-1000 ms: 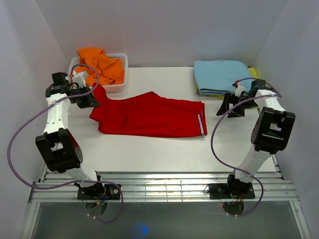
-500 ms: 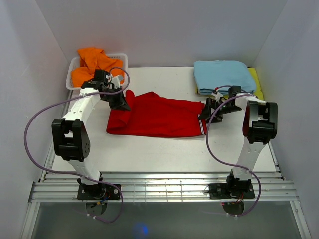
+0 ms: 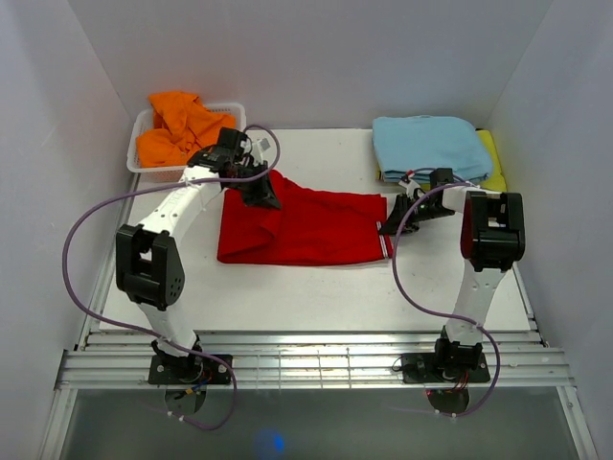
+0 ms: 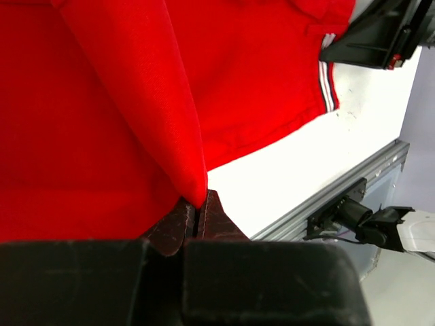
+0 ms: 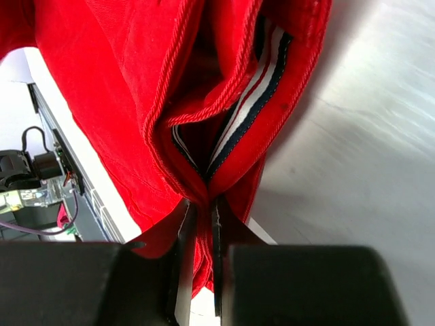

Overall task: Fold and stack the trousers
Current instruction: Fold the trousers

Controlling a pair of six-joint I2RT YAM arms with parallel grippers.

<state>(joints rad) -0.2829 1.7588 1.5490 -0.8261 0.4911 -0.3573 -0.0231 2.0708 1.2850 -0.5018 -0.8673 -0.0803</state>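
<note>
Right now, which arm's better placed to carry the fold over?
Probably left: the left fingers pinch a raised fold of the trousers, free to travel; right fingers pinch the striped end, low at the table.

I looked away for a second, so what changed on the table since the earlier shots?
The left gripper, shut on the trousers, dragged their end rightward, folding it over. The right gripper moved left to the striped hem and closed on it. The orange garment and blue garment stayed put.
</note>
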